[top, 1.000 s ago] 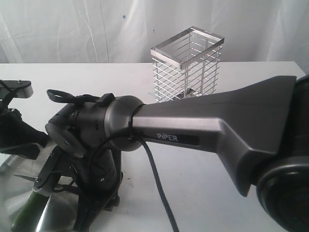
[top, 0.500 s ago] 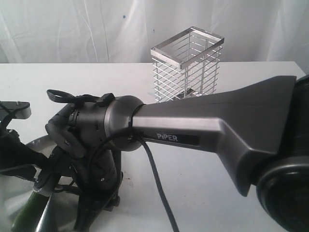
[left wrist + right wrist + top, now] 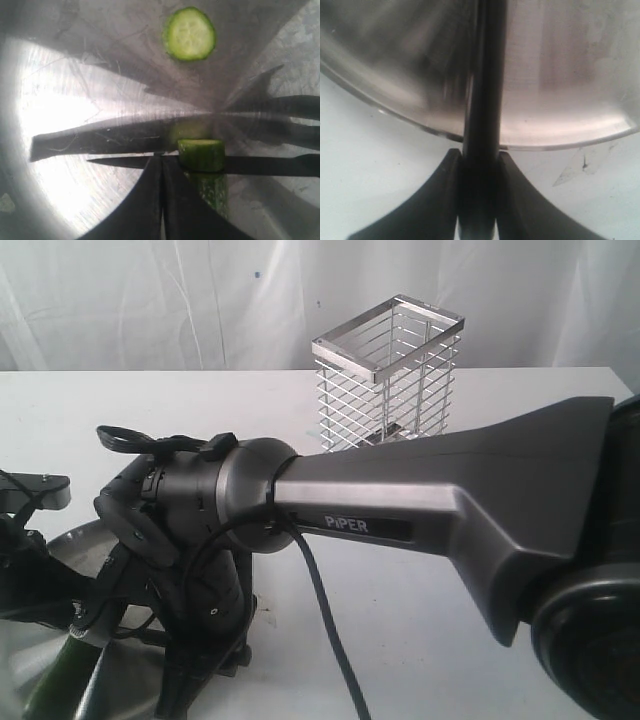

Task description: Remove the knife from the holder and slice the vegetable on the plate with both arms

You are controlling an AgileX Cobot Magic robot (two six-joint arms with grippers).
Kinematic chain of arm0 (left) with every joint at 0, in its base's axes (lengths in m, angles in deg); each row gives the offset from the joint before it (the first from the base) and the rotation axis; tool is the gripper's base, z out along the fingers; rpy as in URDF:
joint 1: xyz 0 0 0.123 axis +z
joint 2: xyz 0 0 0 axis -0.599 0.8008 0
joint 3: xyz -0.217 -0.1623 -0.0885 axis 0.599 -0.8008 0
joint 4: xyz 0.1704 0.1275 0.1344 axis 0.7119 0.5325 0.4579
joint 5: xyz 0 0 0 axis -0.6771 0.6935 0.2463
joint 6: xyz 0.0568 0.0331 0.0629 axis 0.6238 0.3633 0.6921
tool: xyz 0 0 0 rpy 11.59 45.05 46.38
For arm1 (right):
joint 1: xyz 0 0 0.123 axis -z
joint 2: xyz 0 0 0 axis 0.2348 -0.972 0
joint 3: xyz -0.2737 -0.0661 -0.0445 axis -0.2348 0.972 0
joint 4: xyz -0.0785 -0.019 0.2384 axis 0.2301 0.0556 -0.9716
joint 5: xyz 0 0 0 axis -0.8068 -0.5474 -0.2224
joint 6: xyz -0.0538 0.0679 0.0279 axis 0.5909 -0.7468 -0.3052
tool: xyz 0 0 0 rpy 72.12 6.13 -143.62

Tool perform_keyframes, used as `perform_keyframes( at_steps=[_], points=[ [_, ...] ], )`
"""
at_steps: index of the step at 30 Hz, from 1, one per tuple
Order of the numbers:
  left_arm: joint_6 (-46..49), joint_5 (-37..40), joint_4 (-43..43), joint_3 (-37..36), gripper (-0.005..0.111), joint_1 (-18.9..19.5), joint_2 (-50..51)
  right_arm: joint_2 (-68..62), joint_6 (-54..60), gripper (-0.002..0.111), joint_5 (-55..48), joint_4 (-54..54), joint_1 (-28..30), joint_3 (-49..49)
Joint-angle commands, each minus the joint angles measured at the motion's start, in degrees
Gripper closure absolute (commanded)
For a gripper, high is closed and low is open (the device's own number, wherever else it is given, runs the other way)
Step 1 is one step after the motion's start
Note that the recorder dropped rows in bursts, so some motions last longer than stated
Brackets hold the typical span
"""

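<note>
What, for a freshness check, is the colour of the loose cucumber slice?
The slice is pale green, darker-rimmed; left wrist view shows it best.

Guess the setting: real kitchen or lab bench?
Likely a lab bench staged for kitchen work: plain white table, draped white backdrop, a lone wire holder, plus a steel plate with cucumber.

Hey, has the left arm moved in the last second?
Yes. In the exterior view the left arm has moved downward: its silver bracket now sits clearly lower relative to the holder, which stayed put.
</note>
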Motion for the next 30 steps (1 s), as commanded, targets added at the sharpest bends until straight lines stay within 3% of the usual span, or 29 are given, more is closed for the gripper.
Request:
perform_keyframes(
  at_steps=[1,30],
  points=[
    [0.06,-0.48,-0.20,-0.52,0.107,0.01,0.23,0.30,1.16,0.108,-0.55,-0.12,-0.05,-0.31],
    [0.30,-0.83,-1.85,-0.52,0.107,-0.10,2.78,2.40,1.16,0.108,-7.61,1.04,-0.05,-0.53]
  ],
)
